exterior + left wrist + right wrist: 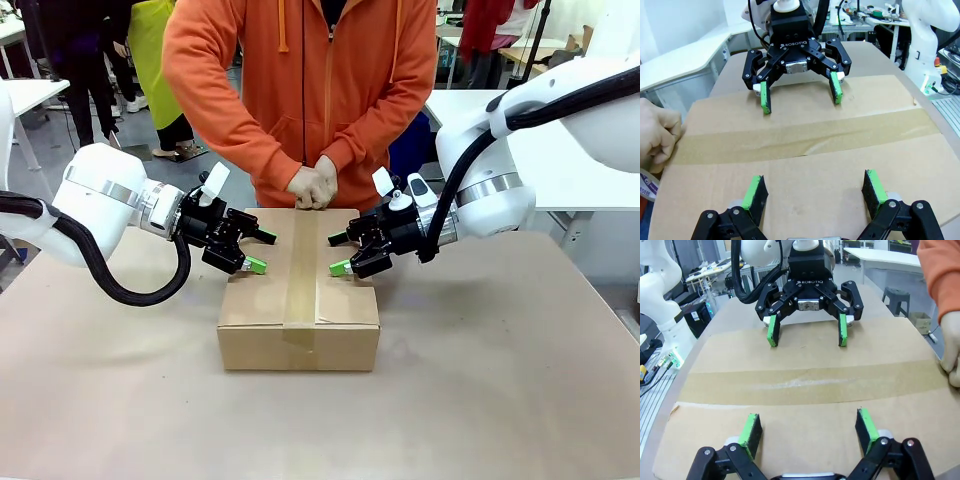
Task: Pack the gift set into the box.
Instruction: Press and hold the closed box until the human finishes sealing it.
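Note:
The box (255, 300) stands in the middle of the table with its top flaps down and a strip of brown tape (302, 265) along the seam. The gift set is hidden. My left gripper (262, 251) is open, its green pads just above the left flap (900, 150). My right gripper (338, 254) is open in the same way over the right flap (715, 420). The two face each other across the tape. A person's bare hands (313, 185) rest together at the box's far edge.
The person in an orange hoodie (300, 80) stands close behind the box. Brown paper covers the table (480, 400), with free room in front and to both sides. White tables (520, 120) and other people stand farther back.

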Controlling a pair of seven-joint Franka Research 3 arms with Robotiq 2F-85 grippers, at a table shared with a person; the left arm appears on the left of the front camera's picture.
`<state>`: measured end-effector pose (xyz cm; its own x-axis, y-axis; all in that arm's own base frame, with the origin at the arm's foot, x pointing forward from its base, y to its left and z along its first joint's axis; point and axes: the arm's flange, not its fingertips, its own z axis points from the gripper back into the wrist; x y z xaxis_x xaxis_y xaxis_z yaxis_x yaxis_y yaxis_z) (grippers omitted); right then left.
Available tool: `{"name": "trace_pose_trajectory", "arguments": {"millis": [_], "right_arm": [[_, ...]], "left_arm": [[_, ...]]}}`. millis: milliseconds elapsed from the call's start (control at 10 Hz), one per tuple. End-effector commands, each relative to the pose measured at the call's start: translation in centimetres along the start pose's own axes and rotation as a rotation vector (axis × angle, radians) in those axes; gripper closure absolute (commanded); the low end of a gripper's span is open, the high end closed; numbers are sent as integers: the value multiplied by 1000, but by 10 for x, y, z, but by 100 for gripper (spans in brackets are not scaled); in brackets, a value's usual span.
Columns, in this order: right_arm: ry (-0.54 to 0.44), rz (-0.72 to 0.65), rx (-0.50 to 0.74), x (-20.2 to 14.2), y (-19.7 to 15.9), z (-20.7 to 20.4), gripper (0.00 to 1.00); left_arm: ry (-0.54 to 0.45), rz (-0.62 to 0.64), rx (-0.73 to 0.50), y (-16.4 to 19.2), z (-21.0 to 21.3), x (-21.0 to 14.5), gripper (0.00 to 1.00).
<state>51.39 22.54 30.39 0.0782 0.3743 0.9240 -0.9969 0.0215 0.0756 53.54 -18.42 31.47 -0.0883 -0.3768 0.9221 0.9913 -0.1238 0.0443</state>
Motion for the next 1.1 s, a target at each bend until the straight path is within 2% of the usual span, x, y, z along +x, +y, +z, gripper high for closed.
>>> {"name": "trace_pose_trajectory", "arguments": {"millis": [0,1000], "right_arm": [[2,0,-5,-2,0,0,0],[2,0,-5,-2,0,0,0]], "left_arm": [[2,-2,-1,-1,-1,-1,0],[2,-2,-1,-1,-1,-1,0]]}}
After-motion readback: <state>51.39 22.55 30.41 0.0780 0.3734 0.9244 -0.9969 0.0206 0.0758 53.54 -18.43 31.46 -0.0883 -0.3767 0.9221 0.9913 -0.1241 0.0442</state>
